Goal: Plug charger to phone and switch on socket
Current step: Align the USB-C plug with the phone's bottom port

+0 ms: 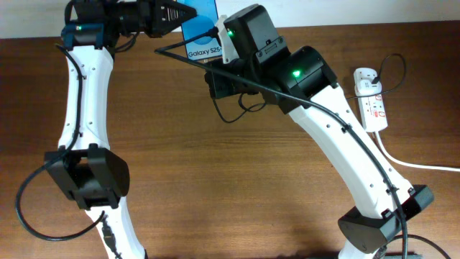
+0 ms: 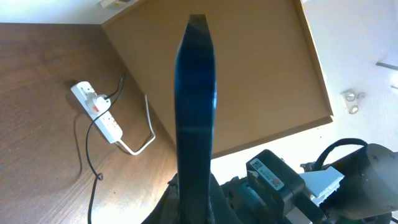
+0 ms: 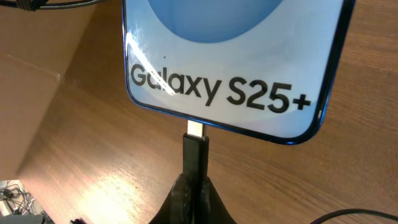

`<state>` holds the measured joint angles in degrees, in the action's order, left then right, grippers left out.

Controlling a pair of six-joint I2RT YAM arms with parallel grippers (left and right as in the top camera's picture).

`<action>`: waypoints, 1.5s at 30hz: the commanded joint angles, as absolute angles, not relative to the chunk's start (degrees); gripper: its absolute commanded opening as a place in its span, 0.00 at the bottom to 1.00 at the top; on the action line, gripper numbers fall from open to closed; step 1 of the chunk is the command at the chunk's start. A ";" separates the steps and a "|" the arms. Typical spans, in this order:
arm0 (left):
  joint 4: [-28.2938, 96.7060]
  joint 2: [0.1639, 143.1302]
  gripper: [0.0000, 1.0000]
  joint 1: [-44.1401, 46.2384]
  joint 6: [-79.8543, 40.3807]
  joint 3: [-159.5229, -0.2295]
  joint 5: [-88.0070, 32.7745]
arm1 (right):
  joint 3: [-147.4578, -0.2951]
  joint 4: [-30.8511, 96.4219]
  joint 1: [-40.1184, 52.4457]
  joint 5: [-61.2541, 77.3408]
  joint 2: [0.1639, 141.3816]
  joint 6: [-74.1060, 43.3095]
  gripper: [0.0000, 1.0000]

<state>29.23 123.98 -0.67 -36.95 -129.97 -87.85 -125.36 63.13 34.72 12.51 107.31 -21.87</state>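
Observation:
The phone (image 1: 200, 32) has a blue screen and black "Galaxy S25+" text. It is held up above the table's far edge. My left gripper (image 1: 188, 16) is shut on it; the left wrist view shows it edge-on (image 2: 196, 106) between the fingers (image 2: 196, 202). My right gripper (image 3: 196, 186) is shut on the charger's black plug (image 3: 195, 152). The plug's metal tip touches the phone's bottom edge (image 3: 224, 93). The thin black charger cable (image 1: 241, 108) loops under the right arm. The white socket strip (image 1: 370, 97) lies at the far right; it also shows in the left wrist view (image 2: 99, 112).
A thick white cord (image 1: 410, 162) runs from the strip to the right edge. The right arm (image 1: 345, 144) crosses the table's right half and the left arm (image 1: 83, 108) stands along the left. The wooden table (image 1: 215, 187) ends just behind the phone.

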 commanded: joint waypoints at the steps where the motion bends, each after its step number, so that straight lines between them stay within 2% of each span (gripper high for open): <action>1: 29.02 123.20 0.00 -0.54 -36.64 -130.76 -90.11 | -126.02 61.49 34.81 10.59 107.50 -21.47 0.04; 45: 28.49 123.20 0.00 -0.54 -35.07 -130.76 -88.14 | -126.08 60.49 35.57 7.90 107.61 -21.30 0.04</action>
